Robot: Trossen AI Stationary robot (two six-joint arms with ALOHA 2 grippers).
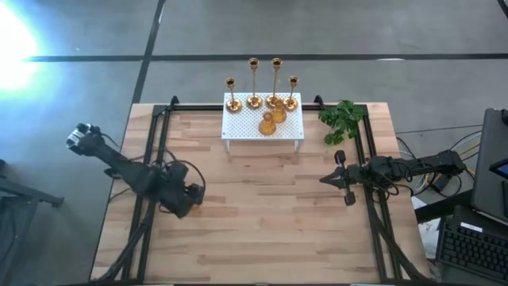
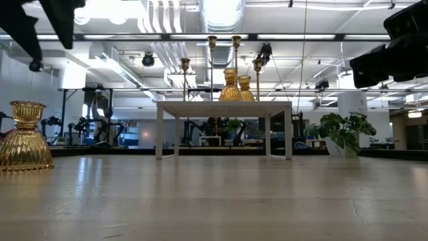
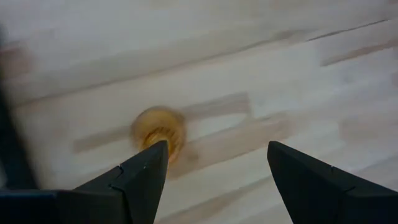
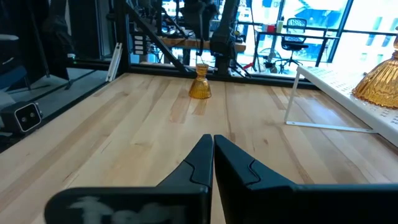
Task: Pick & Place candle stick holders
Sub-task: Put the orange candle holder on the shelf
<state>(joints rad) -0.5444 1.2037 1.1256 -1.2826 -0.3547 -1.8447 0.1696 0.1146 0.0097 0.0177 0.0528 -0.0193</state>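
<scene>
One short, squat gold candle stick holder (image 2: 25, 137) stands upright on its base on the wooden table at the left, and also shows in the right wrist view (image 4: 200, 82). My left gripper (image 3: 217, 149) hovers open above it, pointing down. The holder (image 3: 160, 130) lies below, beside one fingertip, untouched. Several other gold holders stand on the white perforated stand (image 1: 263, 127) at the far edge: tall stems (image 1: 254, 83) at its back and two squat ones (image 1: 272, 119) in front. My right gripper (image 4: 213, 140) is shut and empty at the table's right (image 1: 324, 179).
A green leafy sprig (image 1: 343, 119) lies at the far right beside the stand. Black frame rails (image 1: 155, 151) run along the table's left and right sides. Bare wood (image 1: 262, 214) lies between the two arms.
</scene>
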